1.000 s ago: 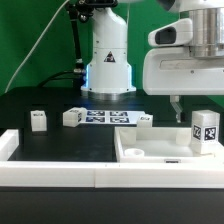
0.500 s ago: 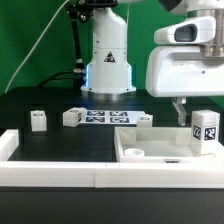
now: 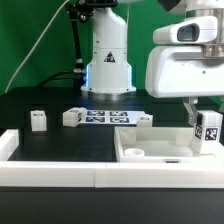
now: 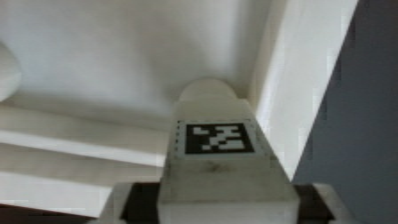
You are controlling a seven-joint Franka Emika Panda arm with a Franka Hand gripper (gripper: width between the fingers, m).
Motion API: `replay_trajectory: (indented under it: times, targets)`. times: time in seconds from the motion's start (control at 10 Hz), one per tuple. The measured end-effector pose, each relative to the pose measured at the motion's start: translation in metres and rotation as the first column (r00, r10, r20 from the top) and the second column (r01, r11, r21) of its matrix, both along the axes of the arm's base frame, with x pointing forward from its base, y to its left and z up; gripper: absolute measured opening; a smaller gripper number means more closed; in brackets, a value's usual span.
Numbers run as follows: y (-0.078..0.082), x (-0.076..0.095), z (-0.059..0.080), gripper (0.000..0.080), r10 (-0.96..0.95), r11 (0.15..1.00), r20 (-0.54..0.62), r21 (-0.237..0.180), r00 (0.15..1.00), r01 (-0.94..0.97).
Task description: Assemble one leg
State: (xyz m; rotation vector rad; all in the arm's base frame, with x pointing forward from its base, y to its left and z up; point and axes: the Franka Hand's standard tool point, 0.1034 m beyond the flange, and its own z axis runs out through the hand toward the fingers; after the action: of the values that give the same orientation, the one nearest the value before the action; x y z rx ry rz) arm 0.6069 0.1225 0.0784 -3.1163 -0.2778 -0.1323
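Note:
My gripper [image 3: 195, 112] is at the exterior view's right, above the right rim of the white panel [image 3: 150, 152]. It is shut on a leg [image 3: 209, 130], a small white block that stands upright with its marker tag facing the camera. In the wrist view the leg [image 4: 217, 140] fills the gap between my two dark fingers [image 4: 135, 200], and the panel's white surface and rim [image 4: 107, 110] lie beneath it. The leg's lower end is hidden behind the panel's front rim.
Three more legs are on the black table: one at the left [image 3: 38, 120], one beside the marker board [image 3: 73, 117], and one at the panel's back edge [image 3: 146, 120]. The marker board [image 3: 100, 117] lies before the robot base [image 3: 108, 60]. A white rail [image 3: 60, 175] runs along the front.
My gripper has turned in place over the last second. The leg has stayed in the same place.

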Motion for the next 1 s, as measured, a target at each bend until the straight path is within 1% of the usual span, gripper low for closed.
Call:
replay_trajectory:
  times: [0.2, 0.3, 0.4, 0.5, 0.6, 0.8, 0.9, 1.0]
  targets:
    - [-0.0001, 0.0000, 0.0000, 0.0289, -0.015, 1.000, 0.000, 0.001, 1.000, 0.015]
    - [0.0004, 0.0001, 0.0008, 0.0289, -0.091, 0.996, -0.003, 0.011, 0.996, 0.091]
    - [-0.0005, -0.0004, 0.0007, 0.0289, -0.272, 0.962, -0.007, 0.026, 0.962, 0.272]
    - [-0.0010, -0.0013, -0.0003, 0.0289, -0.394, 0.918, -0.016, 0.039, 0.919, 0.394]
    - [-0.0020, -0.0016, -0.0010, 0.0289, -0.523, 0.850, -0.021, 0.055, 0.852, 0.523]
    - [-0.0041, -0.0021, -0.0014, 0.0291, -0.699, 0.709, -0.042, 0.092, 0.714, 0.699]
    - [-0.0051, -0.0009, -0.0016, 0.0291, -0.796, 0.594, -0.061, 0.114, 0.602, 0.797]
    - [-0.0050, -0.0006, -0.0016, 0.0291, -0.892, 0.430, -0.092, 0.129, 0.442, 0.894]
